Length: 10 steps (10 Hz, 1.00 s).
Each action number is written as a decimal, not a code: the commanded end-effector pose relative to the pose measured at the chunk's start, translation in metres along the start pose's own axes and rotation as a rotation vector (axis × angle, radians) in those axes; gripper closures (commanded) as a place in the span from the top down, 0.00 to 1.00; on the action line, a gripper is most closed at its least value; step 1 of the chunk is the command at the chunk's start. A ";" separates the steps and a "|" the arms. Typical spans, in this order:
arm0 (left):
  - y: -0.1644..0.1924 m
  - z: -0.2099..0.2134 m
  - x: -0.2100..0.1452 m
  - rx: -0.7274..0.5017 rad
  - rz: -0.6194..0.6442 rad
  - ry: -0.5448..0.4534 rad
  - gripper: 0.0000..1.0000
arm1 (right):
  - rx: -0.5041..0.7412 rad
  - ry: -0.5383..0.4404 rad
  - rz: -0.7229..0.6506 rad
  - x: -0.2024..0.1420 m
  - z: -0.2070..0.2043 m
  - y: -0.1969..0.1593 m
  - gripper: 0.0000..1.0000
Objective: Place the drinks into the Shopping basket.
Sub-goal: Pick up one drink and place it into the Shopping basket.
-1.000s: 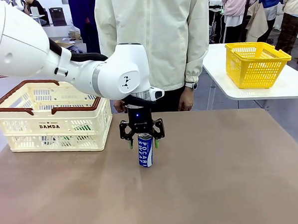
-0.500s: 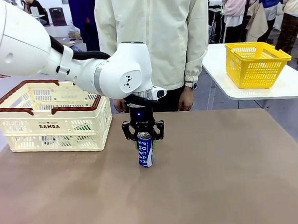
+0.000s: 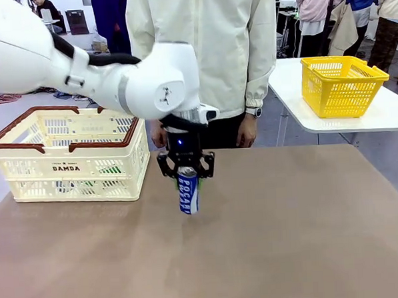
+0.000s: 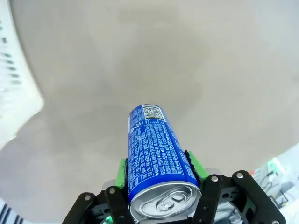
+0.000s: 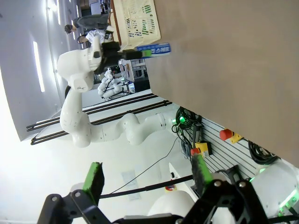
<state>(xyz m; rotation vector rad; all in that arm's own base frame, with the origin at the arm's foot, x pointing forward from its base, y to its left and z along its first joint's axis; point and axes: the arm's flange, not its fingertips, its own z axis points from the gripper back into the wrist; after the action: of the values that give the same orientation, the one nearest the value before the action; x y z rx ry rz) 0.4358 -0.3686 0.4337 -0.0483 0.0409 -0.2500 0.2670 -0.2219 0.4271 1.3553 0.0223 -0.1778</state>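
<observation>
A blue and white drink can (image 3: 188,193) hangs just above the brown table, with my left gripper (image 3: 187,173) shut on its upper part. In the left wrist view the can (image 4: 156,149) sits between the green pads (image 4: 195,164), silver top toward the camera. The cream Shopping basket (image 3: 66,168) with a reddish-brown rim stands to the left of the can, and green shapes show through its lattice. My right gripper (image 5: 148,175) stands open with nothing between its fingers, far from the held can (image 5: 156,48) and the basket (image 5: 138,18).
A person in a cream jacket stands at the far table edge, one hand (image 3: 248,137) hanging behind the can. A yellow basket (image 3: 342,83) sits on a white side table at the back right. Bare brown tabletop (image 3: 290,237) lies to the right and front.
My left gripper closed on the can and then raised it off the table, shifting slightly left toward the basket.
</observation>
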 end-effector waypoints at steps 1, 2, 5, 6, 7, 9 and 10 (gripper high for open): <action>0.040 0.075 -0.025 0.010 -0.102 -0.048 0.00 | 0.002 0.000 -0.010 -0.002 0.001 0.003 1.00; 0.058 0.116 -0.036 -0.022 -0.063 -0.118 0.00 | 0.002 0.000 -0.010 -0.002 0.001 0.003 1.00; 0.124 0.201 -0.052 -0.049 0.157 -0.442 0.00 | 0.002 0.000 -0.010 -0.002 0.001 0.003 1.00; 0.152 0.205 -0.051 -0.084 0.192 -0.530 0.00 | 0.002 0.000 -0.010 -0.002 0.001 0.003 1.00; 0.176 0.199 -0.046 -0.063 0.253 -0.564 0.00 | 0.002 0.000 -0.010 -0.002 0.001 0.003 1.00; 0.221 0.171 -0.032 0.121 0.398 -0.611 0.00 | 0.002 0.000 -0.010 -0.002 0.001 0.003 1.00; 0.241 0.158 -0.024 0.196 0.465 -0.629 0.00 | 0.002 0.000 -0.010 -0.002 0.001 0.003 1.00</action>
<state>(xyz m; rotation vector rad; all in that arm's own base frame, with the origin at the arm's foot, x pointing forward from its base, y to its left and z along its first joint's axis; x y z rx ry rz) 0.4757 -0.1182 0.5908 -0.0294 -0.5596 0.1482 0.2667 -0.2221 0.4270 1.3555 0.0220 -0.1790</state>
